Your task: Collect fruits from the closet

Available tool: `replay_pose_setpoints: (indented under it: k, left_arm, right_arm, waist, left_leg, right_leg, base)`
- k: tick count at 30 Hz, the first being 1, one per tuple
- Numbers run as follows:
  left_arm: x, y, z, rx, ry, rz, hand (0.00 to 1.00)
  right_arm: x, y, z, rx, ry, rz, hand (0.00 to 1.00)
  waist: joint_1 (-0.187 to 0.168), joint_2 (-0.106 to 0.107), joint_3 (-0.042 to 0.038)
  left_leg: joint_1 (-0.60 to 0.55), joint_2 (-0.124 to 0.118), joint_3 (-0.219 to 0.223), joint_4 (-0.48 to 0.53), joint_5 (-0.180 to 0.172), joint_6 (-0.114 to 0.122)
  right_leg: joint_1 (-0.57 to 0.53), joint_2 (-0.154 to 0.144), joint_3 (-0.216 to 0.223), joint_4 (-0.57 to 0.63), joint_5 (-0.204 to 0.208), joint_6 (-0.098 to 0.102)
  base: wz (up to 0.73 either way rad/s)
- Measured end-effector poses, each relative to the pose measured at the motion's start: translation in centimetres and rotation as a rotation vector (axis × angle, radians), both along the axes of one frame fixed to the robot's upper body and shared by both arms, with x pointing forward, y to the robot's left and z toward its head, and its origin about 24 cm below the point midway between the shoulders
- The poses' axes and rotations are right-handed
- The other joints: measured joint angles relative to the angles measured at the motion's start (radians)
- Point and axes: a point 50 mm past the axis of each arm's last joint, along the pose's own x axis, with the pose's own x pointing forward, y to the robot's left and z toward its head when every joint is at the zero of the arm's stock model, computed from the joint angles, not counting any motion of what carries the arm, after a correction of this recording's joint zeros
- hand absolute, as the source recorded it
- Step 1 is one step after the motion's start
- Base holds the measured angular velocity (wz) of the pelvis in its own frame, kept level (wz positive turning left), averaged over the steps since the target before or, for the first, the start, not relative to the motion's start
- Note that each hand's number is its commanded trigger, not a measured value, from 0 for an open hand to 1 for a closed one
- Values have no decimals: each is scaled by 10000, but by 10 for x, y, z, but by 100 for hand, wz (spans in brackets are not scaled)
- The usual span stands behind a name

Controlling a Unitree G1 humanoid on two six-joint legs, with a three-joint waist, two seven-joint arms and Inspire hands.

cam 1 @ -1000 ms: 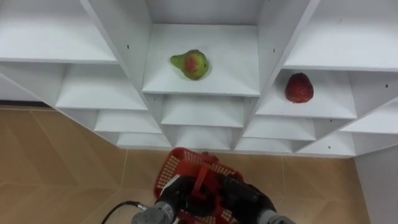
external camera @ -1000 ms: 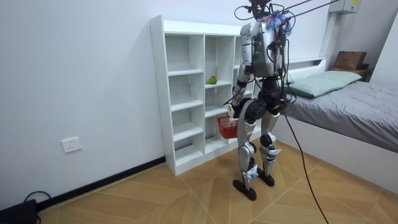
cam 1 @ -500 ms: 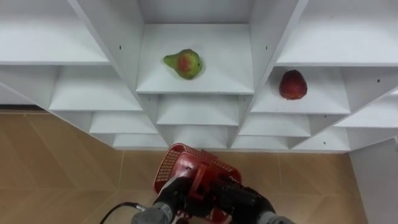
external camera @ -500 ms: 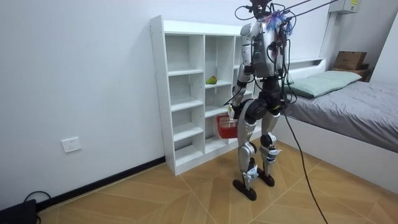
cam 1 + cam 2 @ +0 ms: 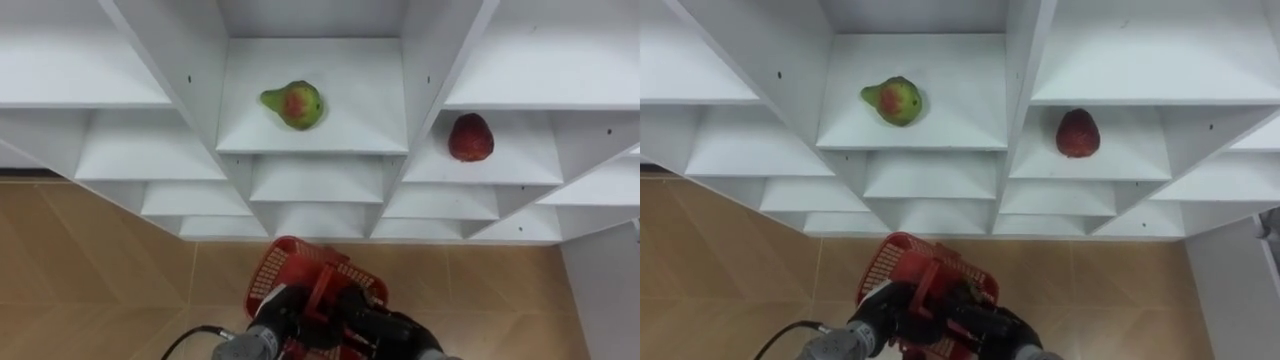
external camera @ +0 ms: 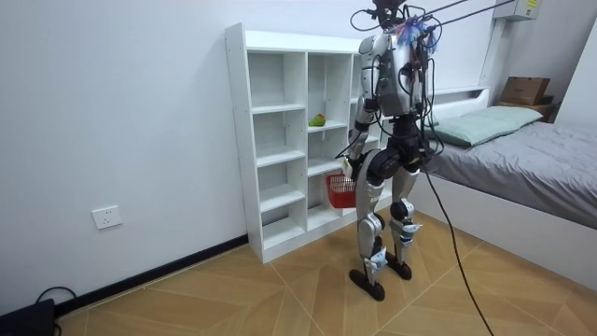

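The pear, green with a red blush, lies on its side on a shelf in the middle column of the white closet, its stem end pointing to my left. The second fruit, a dark red fruit, sits alone in the column to the right, on a shelf one step lower than the pear's. Both fruits are well apart from the hands, and neither one is in the basket.

Below them, in front of the closet's bottom shelves and over the wooden floor, I see the red mesh basket held up close to the robot's body. Its handle stands upright between the two hands. The left hand has its dark fingers curled in against the handle from the left. The right hand is opening at the basket's right side, low at the edge of my view, so I can make out the hand but not each finger.

From the room view, the robot stands upright, facing the closet, with the basket at about hip height just before the lower shelves. The pear shows as a small green spot in the upper half of the closet. A bed lies behind the robot, on the room view's right.
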Motion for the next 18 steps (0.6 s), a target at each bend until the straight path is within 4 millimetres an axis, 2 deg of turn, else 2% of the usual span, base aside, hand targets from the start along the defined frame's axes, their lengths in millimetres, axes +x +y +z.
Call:
replay_pose_setpoints:
  k: [18]
  left_arm:
    - [0,-1,0,256,-25,-51,100]
  right_arm:
    - [-1,0,0,18,40,-10,0]
  waist:
    - [-80,-29,-2]
  left_leg:
    - [-3,-3,-1,33,36,-8]
  right_leg:
    - [17,-4,-2,-19,7,-8]
  base:
    - [0]
